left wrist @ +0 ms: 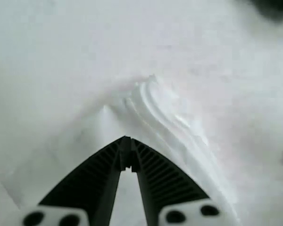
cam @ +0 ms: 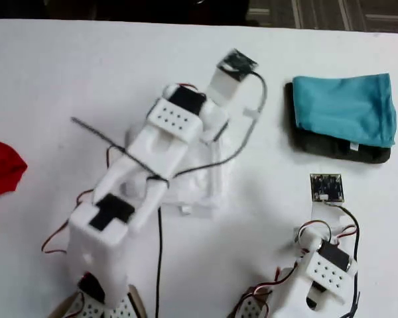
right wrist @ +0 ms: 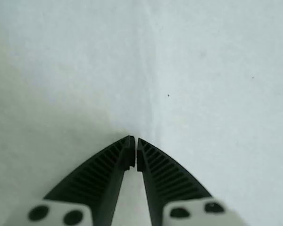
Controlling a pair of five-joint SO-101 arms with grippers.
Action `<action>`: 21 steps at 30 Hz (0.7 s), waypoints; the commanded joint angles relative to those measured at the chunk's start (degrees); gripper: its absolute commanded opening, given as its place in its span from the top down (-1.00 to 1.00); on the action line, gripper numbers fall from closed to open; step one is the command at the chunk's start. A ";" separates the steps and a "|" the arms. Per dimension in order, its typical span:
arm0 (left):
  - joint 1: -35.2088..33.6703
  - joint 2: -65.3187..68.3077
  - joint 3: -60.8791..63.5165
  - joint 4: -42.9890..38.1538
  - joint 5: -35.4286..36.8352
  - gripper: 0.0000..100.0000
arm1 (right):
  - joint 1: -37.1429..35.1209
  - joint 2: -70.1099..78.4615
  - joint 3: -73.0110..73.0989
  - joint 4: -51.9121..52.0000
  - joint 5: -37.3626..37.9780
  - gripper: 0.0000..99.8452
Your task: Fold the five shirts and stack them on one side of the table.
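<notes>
Folding now: white shirt, I judge; left pincer closed over the cloth, gripping none.
Right pincer: closed, empty.
Next: open, pinch an edge, fold over.

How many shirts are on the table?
4: a teal shirt atop a black shirt at right, a white shirt under the left arm, a red shirt at the left edge. Others may be hidden.

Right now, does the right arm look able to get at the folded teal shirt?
Probably yes: the right tool is shut and empty over bare table, nothing lies between that arm and the teal shirt, and the left arm sits over the white shirt. Reach itself is unsure.
</notes>
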 commanded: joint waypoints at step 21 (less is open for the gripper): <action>2.90 38.77 -54.11 11.25 1.05 0.95 | 0.40 -1.27 -0.35 -1.01 -0.35 0.96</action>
